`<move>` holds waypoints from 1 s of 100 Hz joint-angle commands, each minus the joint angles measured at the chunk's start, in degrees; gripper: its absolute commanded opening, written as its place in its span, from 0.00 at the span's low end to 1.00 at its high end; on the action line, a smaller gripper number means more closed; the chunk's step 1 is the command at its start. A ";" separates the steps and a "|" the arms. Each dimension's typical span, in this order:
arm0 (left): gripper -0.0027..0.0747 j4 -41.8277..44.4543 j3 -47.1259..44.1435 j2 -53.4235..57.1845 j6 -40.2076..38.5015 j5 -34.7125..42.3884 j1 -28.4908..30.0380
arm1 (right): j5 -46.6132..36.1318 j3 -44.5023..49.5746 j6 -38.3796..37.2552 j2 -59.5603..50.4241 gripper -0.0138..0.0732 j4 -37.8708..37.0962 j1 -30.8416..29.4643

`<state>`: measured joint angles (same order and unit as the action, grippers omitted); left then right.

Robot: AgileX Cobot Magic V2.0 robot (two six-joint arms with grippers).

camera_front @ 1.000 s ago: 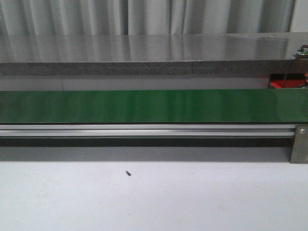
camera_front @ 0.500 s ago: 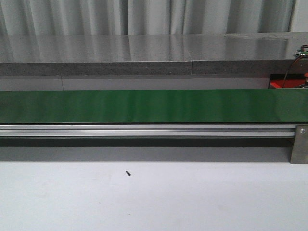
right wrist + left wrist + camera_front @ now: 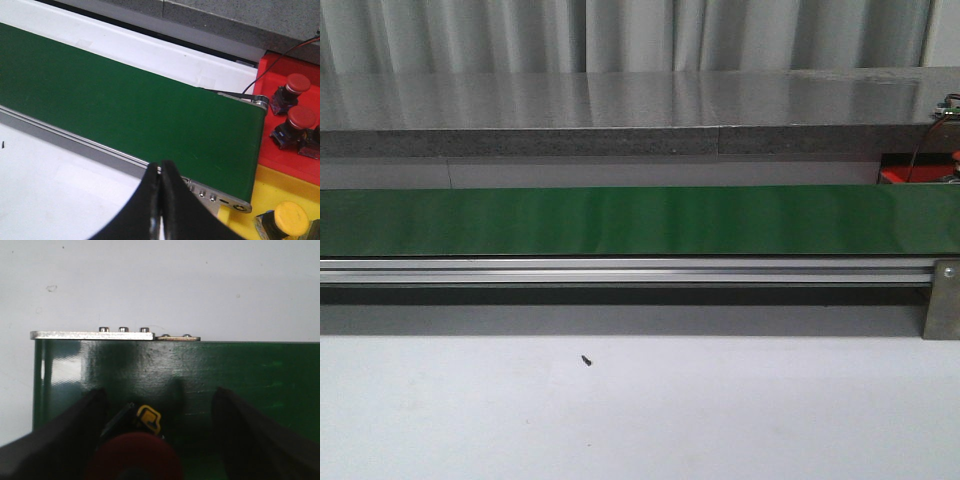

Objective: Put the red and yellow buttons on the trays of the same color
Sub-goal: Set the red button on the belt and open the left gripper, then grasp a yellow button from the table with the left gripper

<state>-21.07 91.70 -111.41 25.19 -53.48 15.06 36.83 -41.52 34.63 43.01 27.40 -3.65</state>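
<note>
Green conveyor belt [image 3: 200, 375]: left gripper [image 3: 160, 440] fingers spread wide, red button [image 3: 132, 457] between them. Right gripper [image 3: 160, 200] fingers pressed together, empty, over belt's bench-side rail [image 3: 75, 142].

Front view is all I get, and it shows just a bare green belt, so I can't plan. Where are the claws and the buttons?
Observer: The left claw hangs open over one end of the green conveyor belt, with a red-capped push button between its fingers.
Operator: And the right one?
Observer: The right claw is shut on nothing, above the belt's near metal rail.
Operator: Anything sorted yet?
Observer: At least two red-capped buttons sit on the red plastic tray past the belt's end, and a yellow-capped button sits on the yellow plastic tray beside it.
</note>
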 commanded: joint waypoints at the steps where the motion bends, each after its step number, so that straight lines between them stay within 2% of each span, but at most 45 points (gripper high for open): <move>1: 0.79 -2.95 1.55 3.19 -0.68 1.06 0.12 | -3.69 -1.29 0.13 -0.30 0.08 1.16 -0.33; 8: 0.83 -4.11 2.09 3.35 -0.68 0.91 0.12 | -3.69 -1.29 0.13 -0.30 0.08 1.16 -0.33; 36: 0.82 -4.78 2.33 7.43 -0.68 3.97 0.86 | -3.69 -1.29 0.13 -0.30 0.08 1.16 -0.33; 56: 0.82 -4.16 5.27 8.14 -0.81 6.91 5.20 | -3.69 -1.29 0.13 -0.30 0.08 1.16 -0.33; 100: 0.82 -0.29 7.43 3.44 -0.81 22.55 13.54 | -3.69 -1.29 0.13 -0.30 0.08 1.16 -0.33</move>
<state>-21.59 96.71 -108.88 24.91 -36.33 27.78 36.83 -41.52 34.63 43.01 27.40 -3.65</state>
